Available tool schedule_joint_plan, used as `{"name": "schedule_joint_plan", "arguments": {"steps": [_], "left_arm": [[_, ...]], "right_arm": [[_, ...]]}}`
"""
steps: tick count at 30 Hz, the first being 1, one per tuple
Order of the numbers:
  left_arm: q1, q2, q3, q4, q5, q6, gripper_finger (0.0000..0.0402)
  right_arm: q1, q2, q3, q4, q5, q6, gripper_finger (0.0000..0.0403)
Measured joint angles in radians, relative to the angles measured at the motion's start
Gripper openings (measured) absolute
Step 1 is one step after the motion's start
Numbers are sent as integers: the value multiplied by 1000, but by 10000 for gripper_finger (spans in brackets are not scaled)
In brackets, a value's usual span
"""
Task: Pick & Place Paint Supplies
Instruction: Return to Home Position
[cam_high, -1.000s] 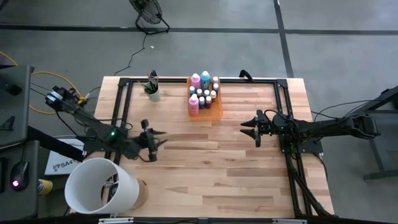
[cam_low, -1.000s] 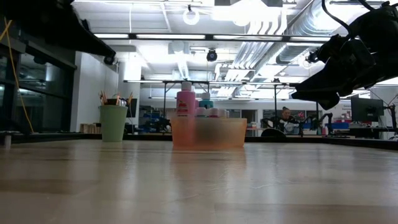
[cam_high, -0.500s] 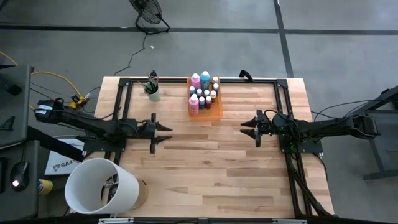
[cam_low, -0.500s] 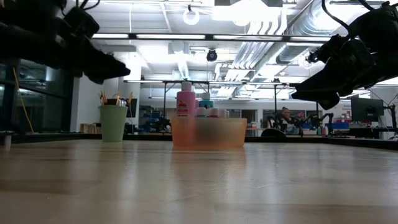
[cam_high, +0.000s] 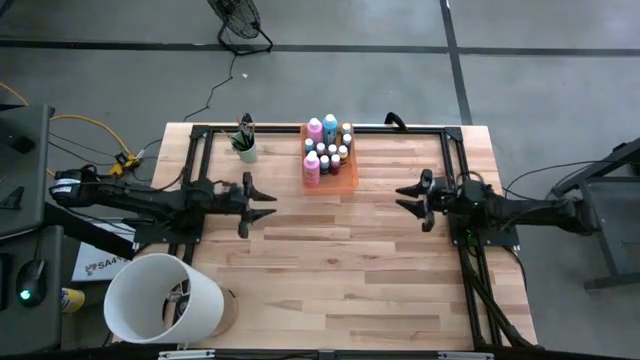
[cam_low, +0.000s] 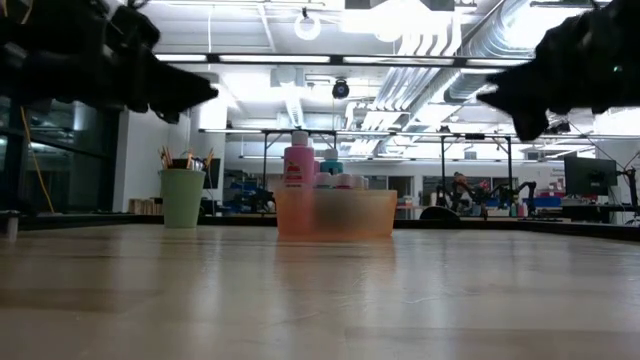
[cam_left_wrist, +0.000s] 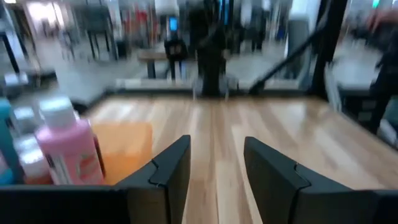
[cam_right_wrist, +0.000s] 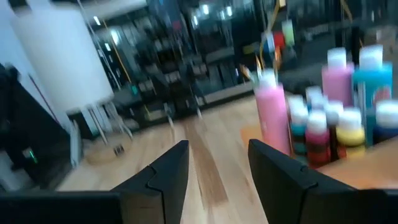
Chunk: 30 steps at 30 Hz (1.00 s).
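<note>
An orange translucent tray (cam_high: 345, 178) stands at the table's far middle. It holds pink bottles (cam_high: 312, 165), a teal bottle (cam_high: 329, 127) and several tiny pale-capped bottles (cam_high: 333, 153). A mint-green cup (cam_high: 246, 151) to its left holds thin brushes (cam_high: 245, 130). My left gripper (cam_high: 262, 205) hovers open above the table, left and near of the tray; its wrist view shows a pink bottle (cam_left_wrist: 68, 146) and the tray (cam_left_wrist: 124, 143). My right gripper (cam_high: 403, 197) hovers open to the tray's right and near side, facing the bottles (cam_right_wrist: 272, 118).
A dark metal frame (cam_high: 196, 160) runs along the table's left, far and right sides. A large white cylinder (cam_high: 160, 298) stands at the near-left corner. Bare wood (cam_high: 340, 270) spreads between and in front of both grippers.
My left gripper has swung from near the table's left side toward the far edge and the tray, turning level. My right gripper has risen and drawn slightly toward the far edge and the right. The bottles, tray and cup have stayed in place.
</note>
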<state>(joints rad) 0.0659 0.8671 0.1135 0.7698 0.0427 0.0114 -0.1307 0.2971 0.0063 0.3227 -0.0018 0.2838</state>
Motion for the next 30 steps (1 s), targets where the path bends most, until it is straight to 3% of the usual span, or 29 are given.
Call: {"name": "schedule_joint_plan", "arguments": {"steps": [4,18,30], "left_arm": [[1,4,-101,211,-11,-21,145],[-66,-94,-101,88,-53,37,88],[-66,-210,-103,63,-56,119,54]], "right_arm": [[0,-101,0,3,0,0,160],[4,-294,0,-6,0,0,160],[70,-291,0,1,-1,0,160]]}}
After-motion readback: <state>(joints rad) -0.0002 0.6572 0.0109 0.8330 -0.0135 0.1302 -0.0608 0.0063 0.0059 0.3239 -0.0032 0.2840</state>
